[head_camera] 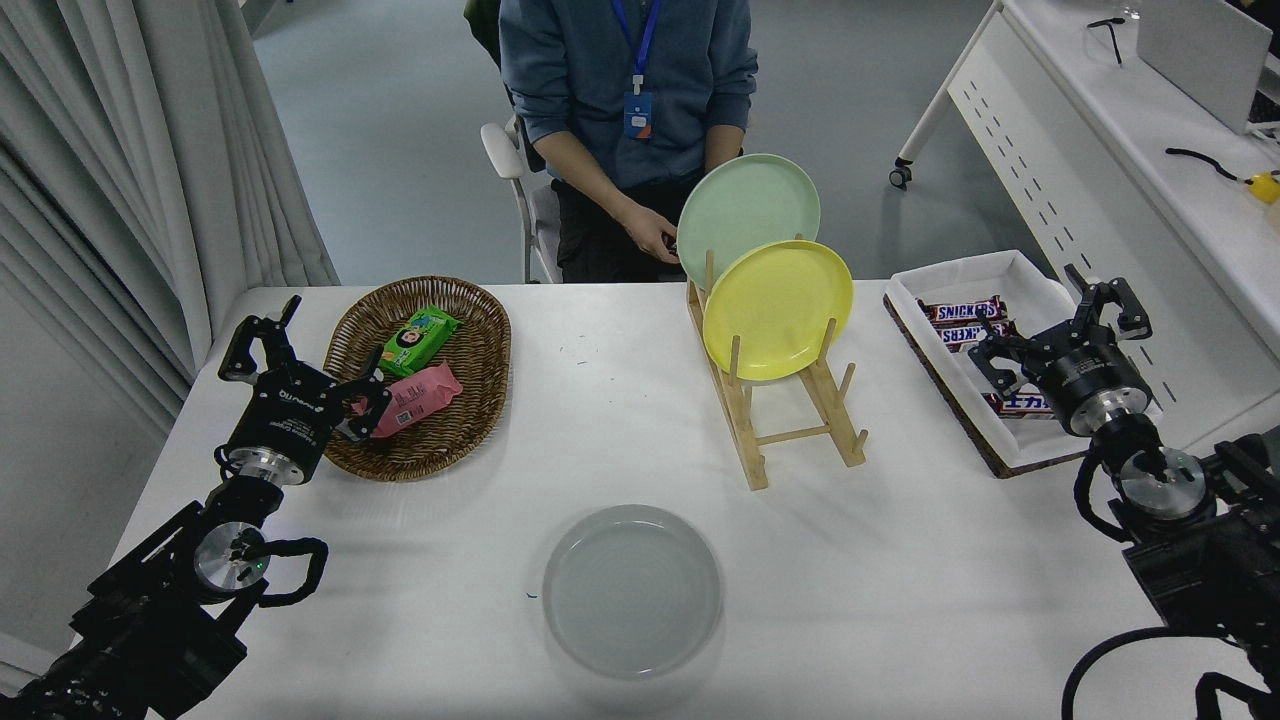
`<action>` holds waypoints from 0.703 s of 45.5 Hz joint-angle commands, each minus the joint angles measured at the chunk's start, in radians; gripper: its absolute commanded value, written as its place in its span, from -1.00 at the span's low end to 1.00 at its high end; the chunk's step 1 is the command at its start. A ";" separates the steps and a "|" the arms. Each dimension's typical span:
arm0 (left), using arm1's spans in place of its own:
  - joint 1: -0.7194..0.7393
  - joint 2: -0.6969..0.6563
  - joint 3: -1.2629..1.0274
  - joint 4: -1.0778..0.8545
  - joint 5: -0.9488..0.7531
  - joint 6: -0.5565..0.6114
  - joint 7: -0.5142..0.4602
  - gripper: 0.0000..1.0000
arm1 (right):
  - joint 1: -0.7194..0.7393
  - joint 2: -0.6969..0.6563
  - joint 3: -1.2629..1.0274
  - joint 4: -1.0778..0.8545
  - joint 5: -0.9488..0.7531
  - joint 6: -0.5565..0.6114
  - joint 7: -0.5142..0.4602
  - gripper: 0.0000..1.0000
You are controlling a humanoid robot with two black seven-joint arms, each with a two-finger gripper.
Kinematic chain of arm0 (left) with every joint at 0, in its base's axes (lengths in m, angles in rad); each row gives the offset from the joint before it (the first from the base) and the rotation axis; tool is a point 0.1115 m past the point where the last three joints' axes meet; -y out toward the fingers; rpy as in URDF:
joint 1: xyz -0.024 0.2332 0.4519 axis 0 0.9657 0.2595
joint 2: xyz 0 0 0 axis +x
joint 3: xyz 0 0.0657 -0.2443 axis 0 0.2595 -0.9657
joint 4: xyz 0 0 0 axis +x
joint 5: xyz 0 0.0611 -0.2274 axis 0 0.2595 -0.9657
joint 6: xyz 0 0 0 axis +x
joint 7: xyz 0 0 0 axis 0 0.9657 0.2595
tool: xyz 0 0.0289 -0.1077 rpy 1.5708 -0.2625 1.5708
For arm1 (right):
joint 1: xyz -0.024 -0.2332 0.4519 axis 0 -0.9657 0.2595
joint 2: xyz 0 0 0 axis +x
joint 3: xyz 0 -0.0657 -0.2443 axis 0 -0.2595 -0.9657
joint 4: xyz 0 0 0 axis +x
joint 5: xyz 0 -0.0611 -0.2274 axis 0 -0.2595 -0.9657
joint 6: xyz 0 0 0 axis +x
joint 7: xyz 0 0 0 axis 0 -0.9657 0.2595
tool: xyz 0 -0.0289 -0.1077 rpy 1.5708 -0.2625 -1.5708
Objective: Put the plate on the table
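Head view shows the grey plate (631,590) lying flat on the white table (900,600), on the near side of the wooden rack (790,425) and well apart from it. By the look of it the placing is done, so the step in hand is only a clean retreat. The right gripper (1062,327) hangs to the right of the rack, over the white-lined tray (1000,275) of Snickers bars (962,311), fingers spread and holding nothing. To finish well, I judge it should stay high over that tray and move off without dipping toward the bars or swinging back at the rack.

The left gripper (300,355) sits parked well left of the rack, fingers apart, beside the wicker basket (470,420) holding a green packet (417,339) and a pink one (415,398). In the rack stand a yellow plate (778,308) and, behind it, a pale green plate (748,205), both on edge. A person (628,110) sits beyond the rack, one hand (652,240) close to the green plate's rim. Nothing lies between the grey plate and the rack.
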 commanded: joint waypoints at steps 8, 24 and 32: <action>0.000 0.000 0.000 0.001 0.001 0.000 0.000 1.00 | 0.022 0.099 0.041 -0.109 0.000 0.006 0.052 0.99; 0.000 0.000 0.000 -0.001 0.000 0.000 0.000 1.00 | 0.039 0.114 -0.031 -0.104 -0.023 0.017 0.046 0.99; 0.000 0.000 0.000 -0.001 0.000 0.000 0.000 1.00 | 0.080 0.112 -0.112 -0.109 -0.034 0.005 0.046 0.98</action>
